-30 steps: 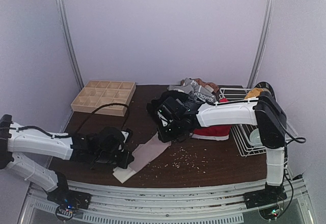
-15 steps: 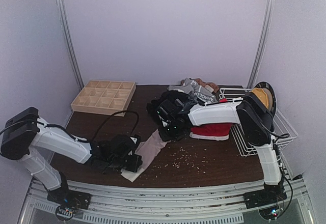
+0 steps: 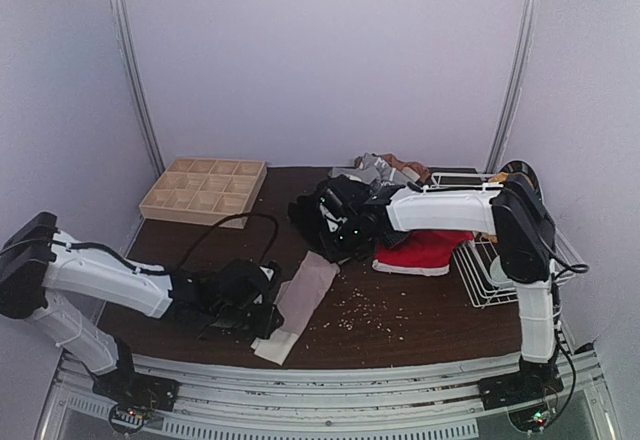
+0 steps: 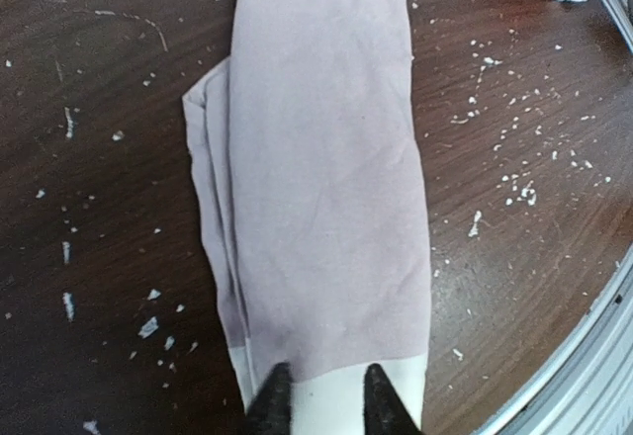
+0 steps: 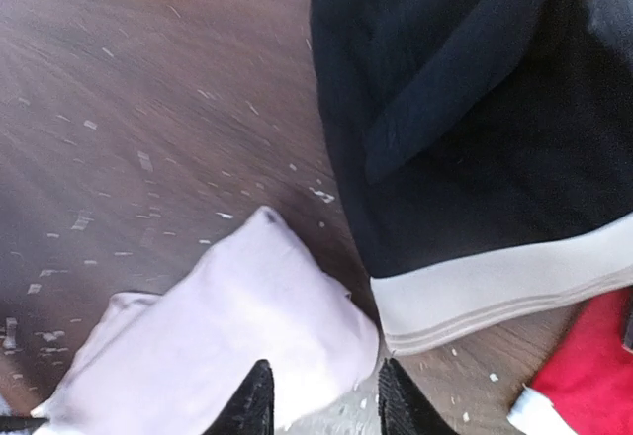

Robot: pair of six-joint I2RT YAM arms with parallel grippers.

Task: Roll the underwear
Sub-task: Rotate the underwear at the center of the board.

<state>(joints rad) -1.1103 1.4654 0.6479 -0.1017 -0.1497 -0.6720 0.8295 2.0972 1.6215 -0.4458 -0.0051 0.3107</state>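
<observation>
The pale pink-beige underwear (image 3: 303,295) lies flat on the table as a long folded strip, with its white waistband (image 4: 326,381) at the near end. My left gripper (image 3: 258,308) is open, and its fingertips (image 4: 273,403) rest on that waistband, one at each side of its middle. My right gripper (image 3: 345,238) is open and empty just above the strip's far end (image 5: 247,316). The black underwear (image 5: 465,129) with a pale waistband lies right beside that end. The red underwear (image 3: 425,250) lies to the right, and its corner also shows in the right wrist view (image 5: 584,376).
A wooden grid tray (image 3: 205,191) stands at the back left. A pile of grey cloth (image 3: 388,172) lies at the back. A white wire rack (image 3: 492,265) stands at the right edge. Pale crumbs (image 3: 362,310) are scattered on the dark table.
My left gripper has slid right along the table, and the pink strip's near end has shifted right with it. My right gripper has drawn back a little from the strip's far end.
</observation>
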